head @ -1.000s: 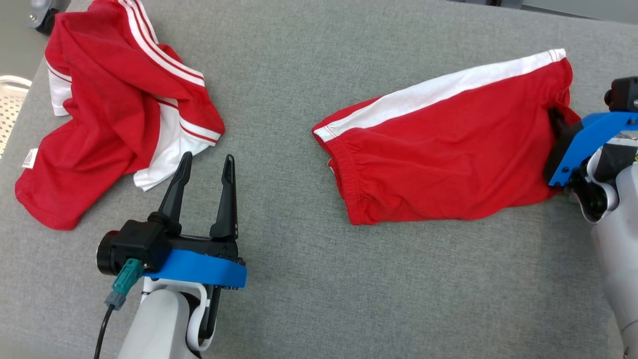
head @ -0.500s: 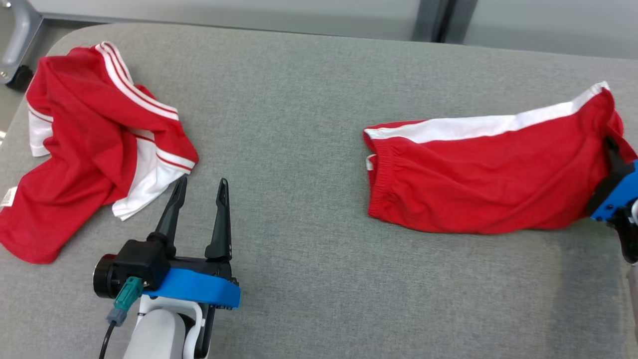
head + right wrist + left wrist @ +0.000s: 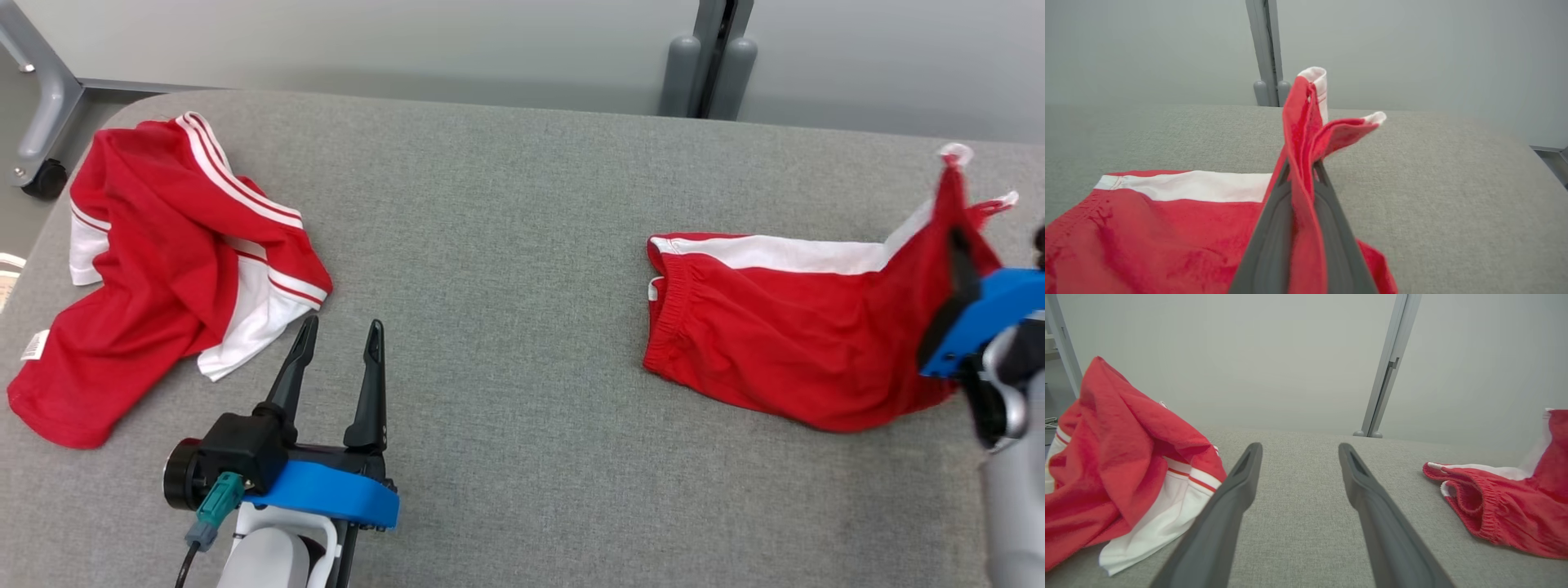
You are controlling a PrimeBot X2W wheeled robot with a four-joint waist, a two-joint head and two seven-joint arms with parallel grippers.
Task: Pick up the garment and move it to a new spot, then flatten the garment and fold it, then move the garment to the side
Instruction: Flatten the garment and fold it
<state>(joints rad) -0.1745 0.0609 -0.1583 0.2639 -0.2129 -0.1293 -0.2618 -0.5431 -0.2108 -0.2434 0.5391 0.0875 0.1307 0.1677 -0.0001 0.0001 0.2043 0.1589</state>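
Observation:
The garment (image 3: 784,343) is a pair of red shorts with a white side stripe, lying at the right of the grey padded table (image 3: 506,245). Its elastic waistband points left. My right gripper (image 3: 957,245) is shut on the right end of the shorts and holds that end bunched up off the table. In the right wrist view the red cloth (image 3: 1167,228) runs up between the closed fingers of the right gripper (image 3: 1301,167). My left gripper (image 3: 339,335) stands open over bare table at the lower left, holding nothing. The left wrist view has the left gripper (image 3: 1298,451) and the shorts (image 3: 1502,510).
A crumpled red shirt (image 3: 163,269) with white stripes lies at the table's left, just beyond my left fingertips, and it appears as the shirt (image 3: 1118,469) in the left wrist view. A grey post (image 3: 706,73) stands behind the table. A castor (image 3: 41,175) sits off the far left corner.
The head camera has tilted up. My right gripper has dragged the shorts to the right, away from the shirt, and raised their right end off the table. The left gripper stays open.

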